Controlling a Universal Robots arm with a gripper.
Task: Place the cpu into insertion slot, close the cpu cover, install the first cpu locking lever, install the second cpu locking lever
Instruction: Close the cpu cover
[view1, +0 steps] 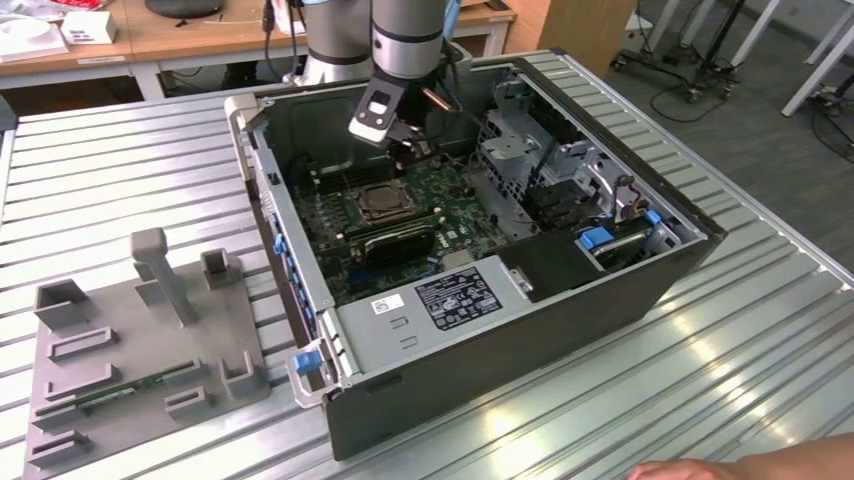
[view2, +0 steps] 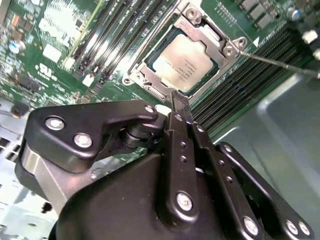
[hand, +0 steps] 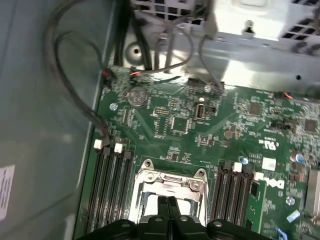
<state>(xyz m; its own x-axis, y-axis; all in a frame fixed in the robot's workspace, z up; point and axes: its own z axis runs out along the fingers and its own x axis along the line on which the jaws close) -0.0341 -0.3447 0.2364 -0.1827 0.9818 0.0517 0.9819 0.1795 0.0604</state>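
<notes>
Find the cpu seated flat in the slot, inside the open case, metal top up. Find the cover lying down around it as a frame, with the chip's top showing through the cut-out.

Treat the cpu as light, thin, stiff and fragile. No call to grip it where it lies; best not to press on its top. Reckon the cover thin, stiff sheet metal, likely springy at the hinge. Push on the frame rim, never through the cut-out. Cannot tell which edge carries the hinge.

In the second wrist view, see the claw poised at one edge of the cover, fingers pressed together and holding nothing. Cannot tell whether touching the rim or just above it.

Note a lever, a thin wire rod standing free from one corner of the socket and slanting out over the memory slots. Judged not latched. Expect it stiff yet springy, smooth and apt to slip. Take hold near the free end, crosswise to the rod.

No long axis to the cpu, being square; edges roughly parallel to the memory slots. Long axis of the lever: outward from the socket corner, crossing those slots at an angle.
</notes>
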